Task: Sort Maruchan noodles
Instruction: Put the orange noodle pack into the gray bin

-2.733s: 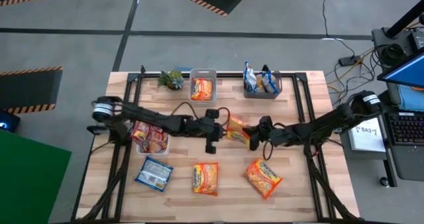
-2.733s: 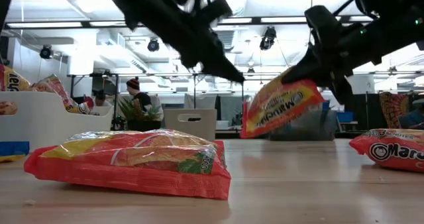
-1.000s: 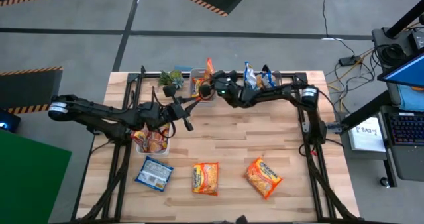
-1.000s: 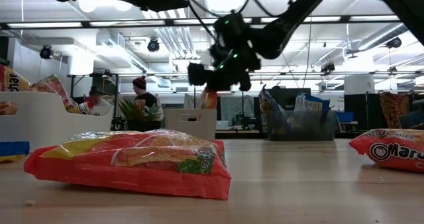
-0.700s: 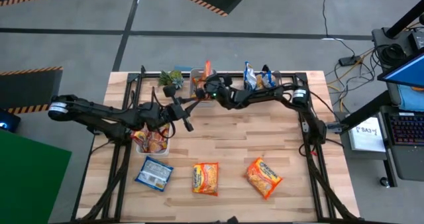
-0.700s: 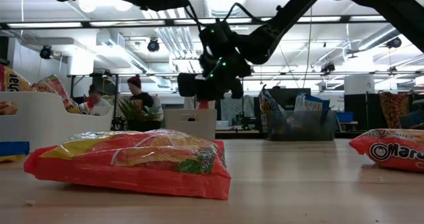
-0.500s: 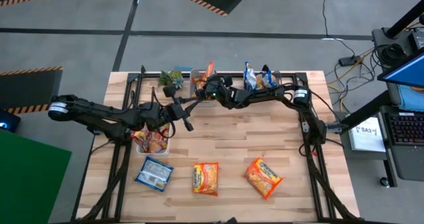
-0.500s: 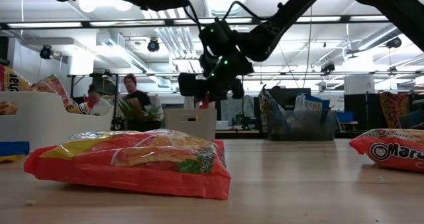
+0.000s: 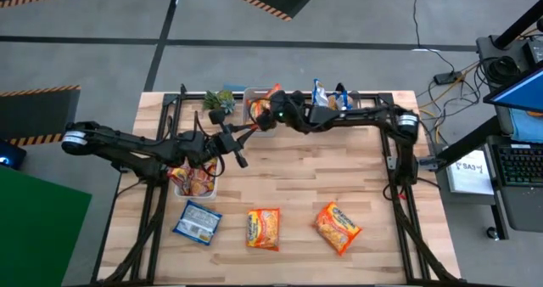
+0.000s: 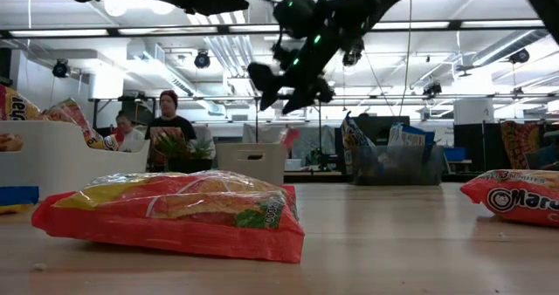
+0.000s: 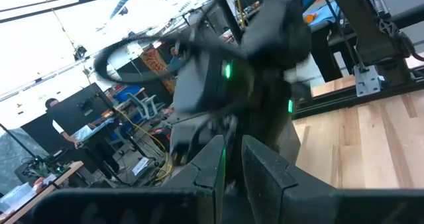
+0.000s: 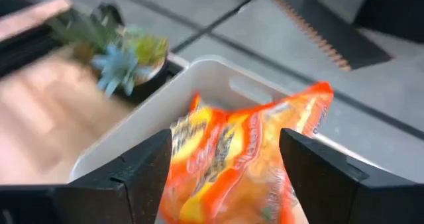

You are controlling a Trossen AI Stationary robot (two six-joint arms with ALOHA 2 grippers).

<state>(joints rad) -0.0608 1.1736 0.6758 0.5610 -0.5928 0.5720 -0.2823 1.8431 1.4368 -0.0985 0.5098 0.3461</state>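
An orange noodle packet (image 12: pixel 232 158) stands tilted in the white bin (image 12: pixel 218 68) at the table's far edge, its top sticking above the rim (image 9: pixel 270 92). My right gripper (image 12: pixel 225 141) hangs open over that bin, a finger on either side of the packet and above it (image 10: pixel 288 81). I cannot see it touching the packet. My left gripper (image 9: pixel 239 158) is shut and holds nothing, in the air left of the table's middle. Two more orange packets (image 9: pixel 263 228) (image 9: pixel 337 227) and a blue one (image 9: pixel 197 222) lie flat near the front edge.
A white bin with red-pink packets (image 9: pixel 193 178) sits at the left under my left arm. A grey bin with blue packets (image 9: pixel 335 104) stands at the far right, and a small plant (image 9: pixel 221 101) at the far left. In the low view, people show behind the table.
My right gripper has opened over the far white bin and let go of the orange packet. The packet has dropped into the bin and tilted from upright. The gripper has then risen a little. My left arm has moved up and to the left.
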